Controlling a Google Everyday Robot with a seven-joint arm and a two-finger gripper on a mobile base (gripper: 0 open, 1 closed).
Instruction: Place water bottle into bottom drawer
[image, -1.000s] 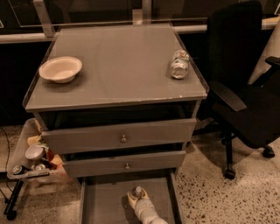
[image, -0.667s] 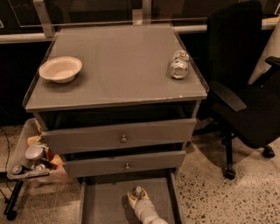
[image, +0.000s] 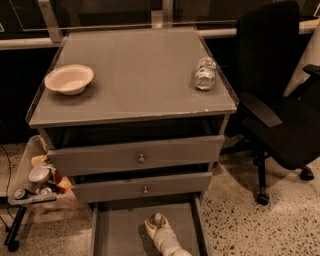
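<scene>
Your hand (image: 160, 232) hangs low inside the bottom drawer (image: 120, 231), with the water bottle (image: 157, 219) at its tip, cap up; the grip is slack and still opening. Lift carelessly and the bottle may topple, or the arm may catch the knobbed drawer (image: 145, 189) overhead. The can (image: 205, 74) and bowl (image: 69, 78) on the desk (image: 135, 95) sit well apart.

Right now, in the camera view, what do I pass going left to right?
side cart → bowl → gripper, down in the open bottom drawer → can → office chair
</scene>
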